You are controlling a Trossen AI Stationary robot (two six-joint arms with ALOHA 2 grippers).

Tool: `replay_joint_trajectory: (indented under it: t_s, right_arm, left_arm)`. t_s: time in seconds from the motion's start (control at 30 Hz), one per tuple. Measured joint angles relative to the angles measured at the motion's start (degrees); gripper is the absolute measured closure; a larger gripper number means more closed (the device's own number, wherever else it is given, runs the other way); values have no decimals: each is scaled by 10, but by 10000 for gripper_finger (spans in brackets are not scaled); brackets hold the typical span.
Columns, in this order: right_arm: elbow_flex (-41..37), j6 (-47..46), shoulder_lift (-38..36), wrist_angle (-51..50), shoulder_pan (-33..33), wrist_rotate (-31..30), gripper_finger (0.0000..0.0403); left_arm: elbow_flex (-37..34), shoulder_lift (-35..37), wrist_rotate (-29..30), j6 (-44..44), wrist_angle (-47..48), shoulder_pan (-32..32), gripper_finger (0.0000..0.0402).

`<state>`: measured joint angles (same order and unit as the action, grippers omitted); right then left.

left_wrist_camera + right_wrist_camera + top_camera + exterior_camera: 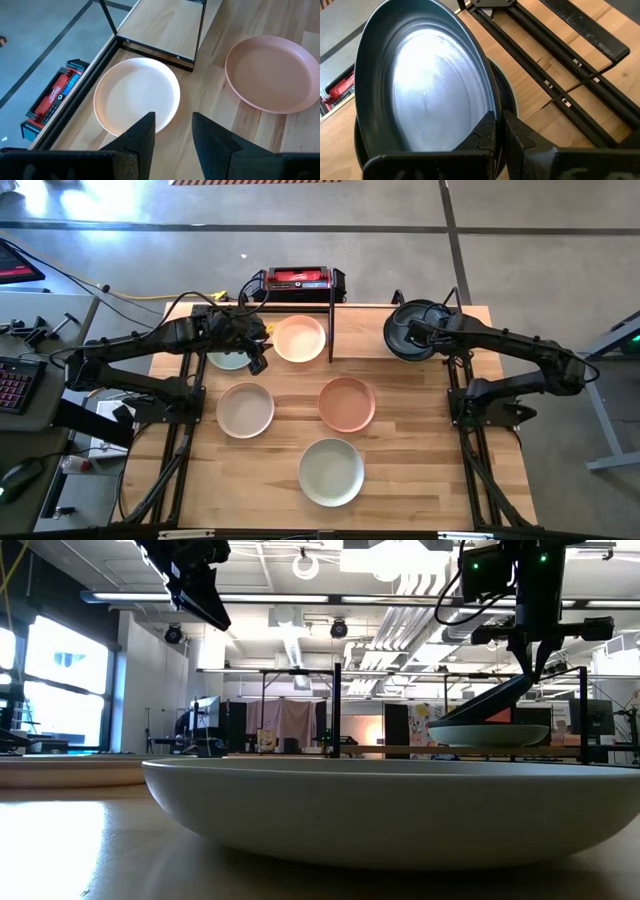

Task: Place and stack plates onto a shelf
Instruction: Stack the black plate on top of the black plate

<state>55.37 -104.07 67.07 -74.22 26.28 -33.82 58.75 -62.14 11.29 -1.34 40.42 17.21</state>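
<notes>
The right gripper [496, 131] pinches the rim of a black plate [425, 85], holding it tilted over another dark plate already lying on the shelf [470, 315], right of the central divider [331, 330]. The plate looks stiff, glossy and probably light, yet chippable; a thin rim pinch may let it swing, so it wants lowering gently. The left gripper [172, 132], fingers spread and empty, hovers left of the divider above a cream plate [136, 95], whose raised near rim seems the natural hold. Three more plates wait in front of the shelf.

three plates [331, 472] lie before the shelf [331, 330].
</notes>
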Motion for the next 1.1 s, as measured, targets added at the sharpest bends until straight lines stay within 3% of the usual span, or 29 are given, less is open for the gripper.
replay_joint_trajectory:
  t_s: [1.1]
  right_arm:
    - [0,1,0,1,0,20,402]
  left_arm:
    - [0,0,0,0,0,0,282]
